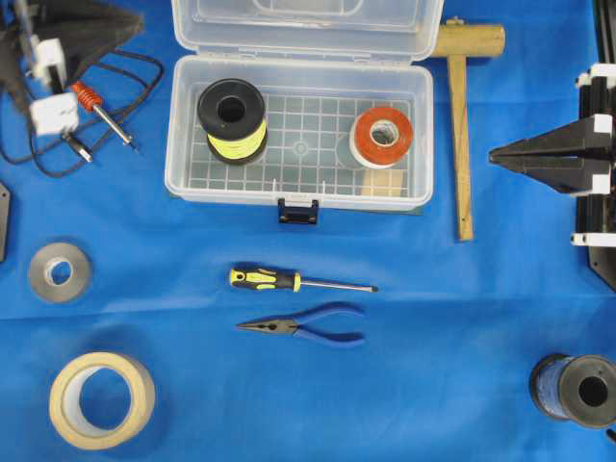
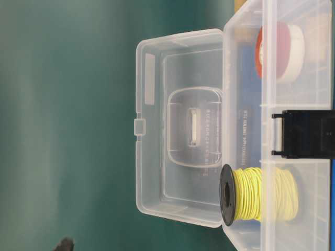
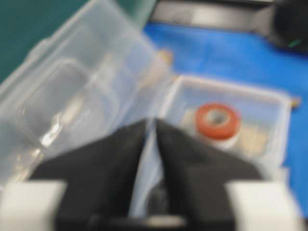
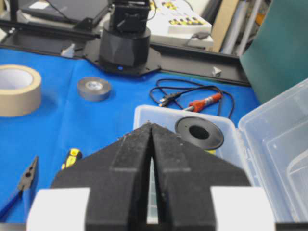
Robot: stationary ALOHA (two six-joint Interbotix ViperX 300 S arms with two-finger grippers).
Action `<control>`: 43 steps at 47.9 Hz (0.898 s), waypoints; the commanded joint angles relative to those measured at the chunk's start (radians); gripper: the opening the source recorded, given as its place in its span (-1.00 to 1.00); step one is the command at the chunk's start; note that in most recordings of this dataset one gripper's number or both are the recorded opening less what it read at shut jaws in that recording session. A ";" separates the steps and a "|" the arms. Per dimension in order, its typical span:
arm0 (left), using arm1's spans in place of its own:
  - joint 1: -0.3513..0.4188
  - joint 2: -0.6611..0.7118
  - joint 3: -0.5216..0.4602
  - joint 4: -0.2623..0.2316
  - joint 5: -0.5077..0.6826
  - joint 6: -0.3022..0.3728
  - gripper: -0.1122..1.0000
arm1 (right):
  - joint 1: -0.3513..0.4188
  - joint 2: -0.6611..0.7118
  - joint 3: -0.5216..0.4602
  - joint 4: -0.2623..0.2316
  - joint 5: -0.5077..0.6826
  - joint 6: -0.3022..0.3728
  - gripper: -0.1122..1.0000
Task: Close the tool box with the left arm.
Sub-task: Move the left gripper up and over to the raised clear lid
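Nearest along the blue bench [image 1: 192, 279] lie the loose bits: a roll of masking tape [image 1: 101, 399], a grey tape roll [image 1: 59, 272], a dark wire spool [image 1: 576, 390], then blue-handled needle-nose pliers [image 1: 306, 326] and a yellow-and-black screwdriver [image 1: 298, 281] just beyond them. None of these is in the way.

Past them sits the tool box [image 1: 300, 135], in the middle at the far side of the bench, with its black latch [image 1: 297, 211] facing front. Inside, on the gridded floor, stand a spool of yellow wire [image 1: 231, 119] to the left and an orange-and-white roll [image 1: 382, 138] to the right. The lid [image 2: 180, 125] is up and leaning back on its hinge, so the closing has not begun.

The left hand [image 3: 150, 126] hangs at the far left corner, near a soldering iron [image 1: 101, 111], clear of the box and aimed toward the lid. Its fingers are drawn nearly together with only a thin gap, and they pinch nothing. The right hand [image 4: 151, 129] is parked at the right edge, fingers pressed together, empty.

As I read it, this is the approach. Next the left hand must get behind or above the lid's top edge and push it forward and down. The yellow spool stands tall, so the lid may catch on it.
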 commanded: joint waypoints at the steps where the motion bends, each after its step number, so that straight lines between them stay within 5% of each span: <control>1: 0.037 0.055 -0.084 0.000 0.034 0.035 -0.34 | -0.003 0.009 -0.021 0.000 0.009 -0.002 -0.80; 9: 0.106 0.201 -0.199 0.006 0.067 0.078 0.53 | -0.005 0.015 -0.020 0.000 0.031 -0.002 -0.80; 13: 0.155 0.298 -0.275 0.014 0.115 0.080 0.81 | -0.005 0.020 -0.017 0.000 0.034 -0.002 -0.80; 28: 0.265 0.561 -0.554 0.023 0.275 0.083 0.82 | -0.006 0.051 -0.011 0.000 0.035 -0.002 -0.80; 43: 0.302 0.713 -0.646 0.025 0.324 0.081 0.82 | -0.006 0.060 -0.008 0.000 0.035 -0.002 -0.80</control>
